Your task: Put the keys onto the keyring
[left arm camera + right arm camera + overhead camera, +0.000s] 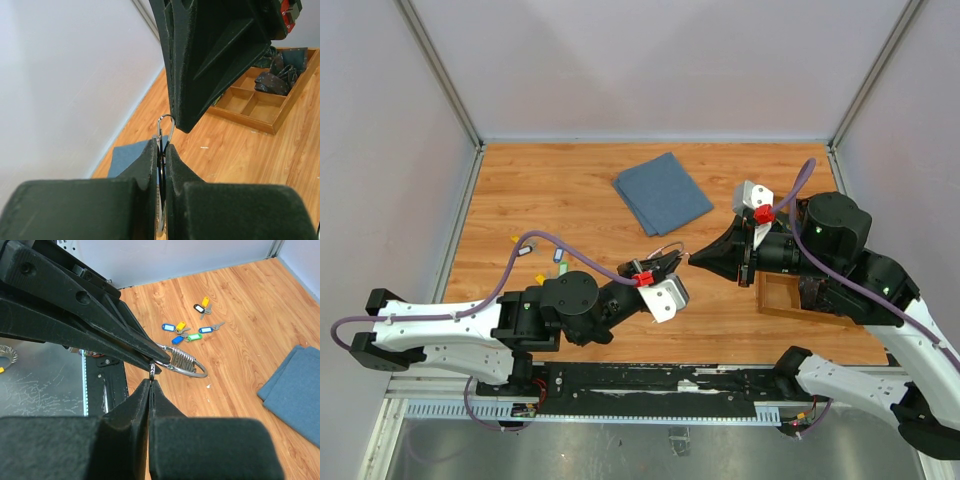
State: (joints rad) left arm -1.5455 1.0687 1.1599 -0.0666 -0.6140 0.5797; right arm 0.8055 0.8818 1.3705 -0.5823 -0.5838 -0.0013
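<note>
Far left on the table (570, 190), the keys (180, 325) lie loose in a small scatter, partly under the left arm, and none is on the ring yet.

Next comes the left gripper (162, 150), its fingers pressed together on the keyring (182, 360). It holds the ring off the table, edge-on, with the wire loop sticking out past the tips. Meeting it tip to tip is the right gripper (151, 385), also closed, and it seems to nip a short bit of the ring's wire (the contact is tiny, so this is a judgement). Further right sits the wooden tray (240, 121), and behind the arms lies the blue cloth (662, 192).

The step in hand looks like steadying or prising the ring so that a key can be fed on. To do it well, the left grip should stay firm and the right should work in small moves along the wire. It should not twist, because the thin ring could spring out of either pinch. One gripper will have to let go to fetch a key.

- Grippers: two.
- Ring: one.
- Key tags: seven in the right wrist view, made up of three blue, two yellow, one green and one dark.
- Cloth: one.
- Tray: one.
</note>
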